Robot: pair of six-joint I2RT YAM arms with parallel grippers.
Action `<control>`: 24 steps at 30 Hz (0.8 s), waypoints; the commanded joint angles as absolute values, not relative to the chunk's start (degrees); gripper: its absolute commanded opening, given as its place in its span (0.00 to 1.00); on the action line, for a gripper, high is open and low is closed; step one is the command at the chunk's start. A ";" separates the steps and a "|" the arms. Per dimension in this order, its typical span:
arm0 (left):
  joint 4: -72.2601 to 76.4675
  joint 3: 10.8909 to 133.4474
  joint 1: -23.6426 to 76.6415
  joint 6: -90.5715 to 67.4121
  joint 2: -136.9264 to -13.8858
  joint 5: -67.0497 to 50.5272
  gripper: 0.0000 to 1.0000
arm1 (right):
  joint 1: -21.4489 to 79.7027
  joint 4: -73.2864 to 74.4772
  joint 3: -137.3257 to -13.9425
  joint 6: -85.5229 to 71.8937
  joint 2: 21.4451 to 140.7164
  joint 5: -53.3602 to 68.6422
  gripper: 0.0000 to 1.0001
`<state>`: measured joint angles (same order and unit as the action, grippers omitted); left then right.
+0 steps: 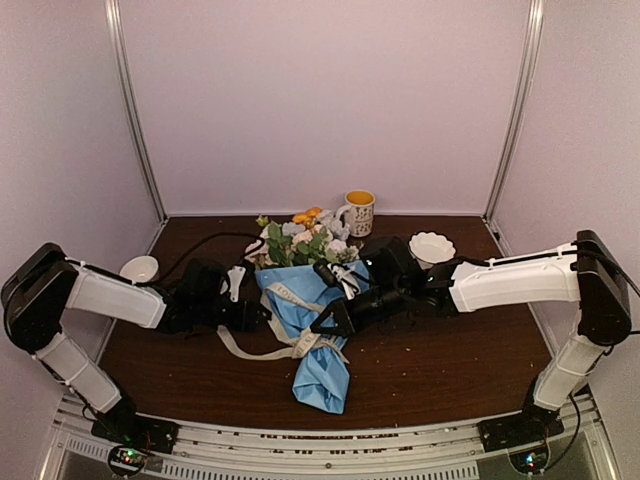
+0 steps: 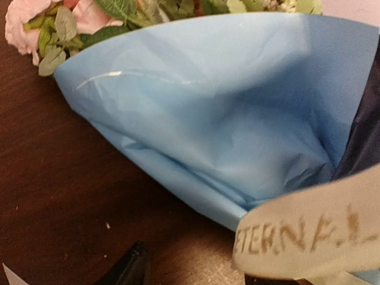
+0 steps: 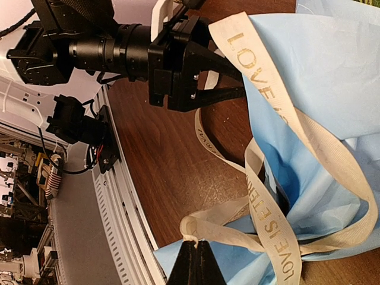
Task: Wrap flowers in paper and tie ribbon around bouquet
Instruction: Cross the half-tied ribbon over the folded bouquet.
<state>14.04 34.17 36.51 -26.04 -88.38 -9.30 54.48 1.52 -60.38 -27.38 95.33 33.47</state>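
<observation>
The bouquet lies mid-table: flowers (image 1: 300,240) at the far end, wrapped in a cone of light blue paper (image 1: 322,375) that tapers toward me. In the left wrist view the paper (image 2: 225,113) fills the frame, with pink blooms and leaves (image 2: 41,29) at top left. The cream ribbon (image 1: 285,350) loops loosely around the cone. My right gripper (image 3: 196,254) is shut on a fold of the ribbon (image 3: 270,231) near the cone's narrow end. My left gripper (image 2: 199,276) is open at the cone's left side; a lettered ribbon stretch (image 2: 309,234) drapes over its right finger.
A mug with a yellow inside (image 1: 359,212) stands behind the flowers. One white bowl (image 1: 431,246) sits at the back right, a smaller one (image 1: 139,268) at the left. The metal rail (image 1: 320,440) runs along the table's near edge.
</observation>
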 commanded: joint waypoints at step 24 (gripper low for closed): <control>-16.72 27.84 54.39 -23.76 -48.15 4.39 0.00 | 53.05 2.81 -65.20 -27.07 95.75 28.14 0.00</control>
<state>-0.73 26.61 48.80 -24.32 -55.70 -1.89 53.45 2.13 -61.25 -27.38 95.33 30.35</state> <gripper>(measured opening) 0.013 0.009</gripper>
